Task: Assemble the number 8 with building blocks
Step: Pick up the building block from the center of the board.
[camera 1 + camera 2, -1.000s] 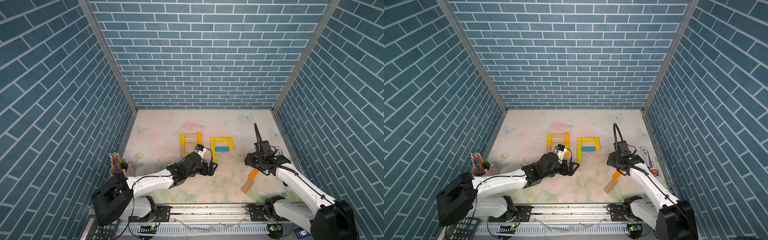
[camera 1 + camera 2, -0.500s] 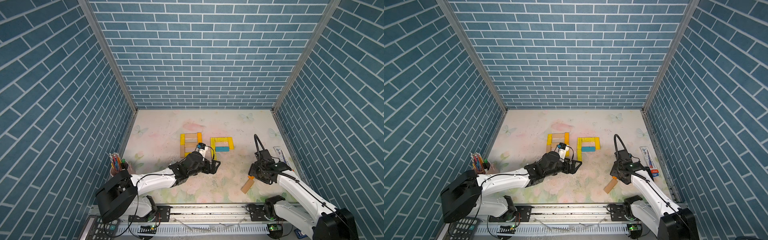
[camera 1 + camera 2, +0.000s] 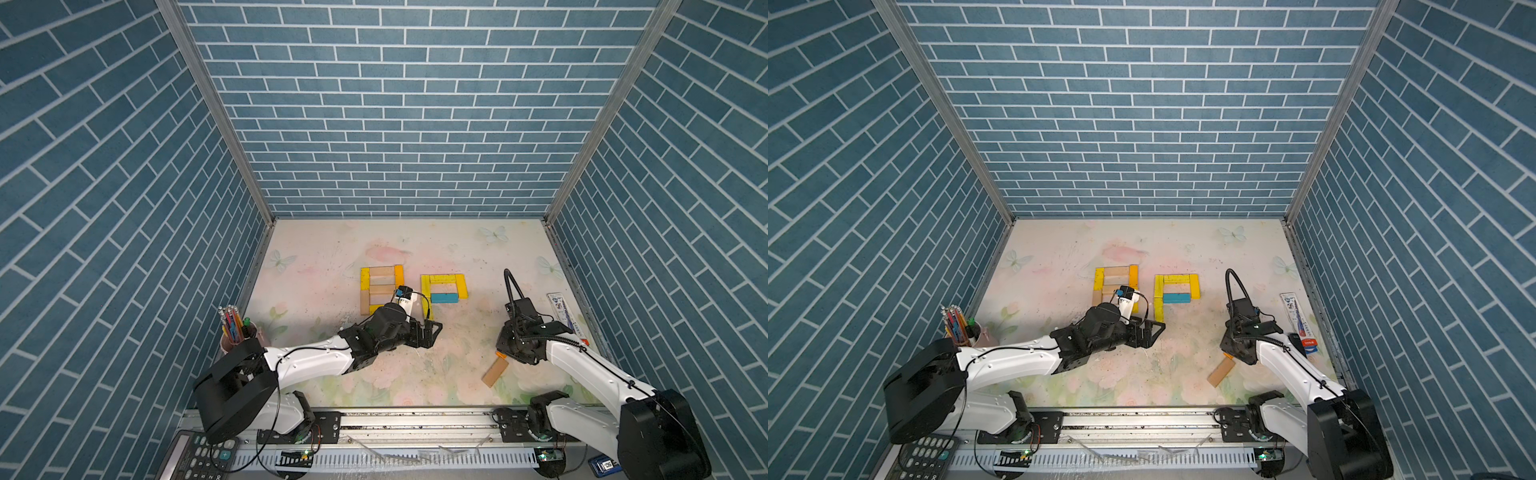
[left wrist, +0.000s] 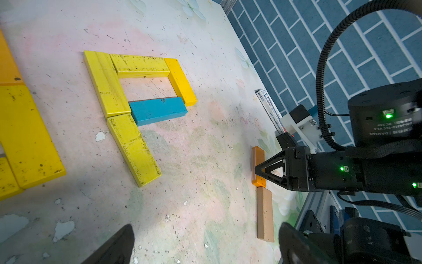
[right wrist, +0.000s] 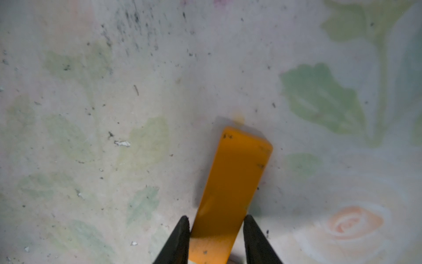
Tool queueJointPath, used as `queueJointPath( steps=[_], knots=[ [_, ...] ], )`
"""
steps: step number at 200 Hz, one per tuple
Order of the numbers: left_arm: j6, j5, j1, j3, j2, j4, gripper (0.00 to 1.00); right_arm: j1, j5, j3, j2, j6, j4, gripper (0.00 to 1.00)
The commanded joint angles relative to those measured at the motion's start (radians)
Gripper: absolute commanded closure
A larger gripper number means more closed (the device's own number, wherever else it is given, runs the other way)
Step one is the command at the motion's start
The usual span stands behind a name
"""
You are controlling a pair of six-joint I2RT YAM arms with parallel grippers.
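The right arm (image 3: 582, 365) is reaching down to the near right part of the counter (image 3: 332, 249), and its jaws are pinching the orange block (image 5: 237, 173) across its narrow width. Gripping it near one end is leaving most of its length free, which should make it easier to line up against its neighbours. A tan block (image 3: 494, 372) is lying loose just beside it, end to end.

The left arm (image 3: 311, 365) is hovering low in the middle with its jaws spread wide and holding nothing. It is probably waiting, or getting ready to steady the figure.

Two figures are lying flat further back. The left one (image 3: 380, 286), made of yellow, tan and orange pieces, is partly hidden by the left arm. In the right one, yellow blocks (image 4: 105, 84) and a blue block (image 4: 157, 110) are forming a closed upper loop with one lower leg. It is reading like a P, so the orange and tan pieces are likely meant to close the lower loop.

The counter is showing a faded flower print, scuffed, speckled and chipped. Blue brick-pattern walls (image 3: 395, 124) are enclosing it on three sides. A pencil cup (image 3: 235, 332) is standing at its left edge.
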Motion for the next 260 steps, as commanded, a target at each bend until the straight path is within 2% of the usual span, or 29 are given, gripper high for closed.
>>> queueJointPath(
  steps=[1, 42, 107, 118, 183, 260],
  knots=[
    [-0.002, 0.005, -0.004, 0.020, 0.005, 0.011, 0.00, -0.005, -0.005, 0.012, 0.019, -0.012, 0.021, 0.62],
    [0.003, 0.001, -0.001, 0.026, -0.007, -0.017, 0.00, -0.005, -0.008, 0.050, 0.062, -0.094, 0.069, 0.77],
    [-0.054, 0.006, 0.041, -0.020, -0.067, -0.010, 0.00, -0.008, -0.125, 0.217, 0.310, -0.342, 0.179, 0.77],
    [-0.060, 0.013, 0.049, -0.019, -0.070, -0.015, 0.00, -0.009, -0.177, 0.244, 0.340, -0.376, 0.186, 0.77],
    [-0.099, 0.050, 0.085, -0.020, -0.058, -0.001, 0.00, 0.002, -0.252, 0.358, 0.453, -0.455, 0.144, 0.76],
    [-0.098, 0.056, 0.089, -0.016, -0.047, -0.002, 0.01, 0.090, -0.155, 0.412, 0.540, -0.466, 0.121, 0.75]
  ],
)
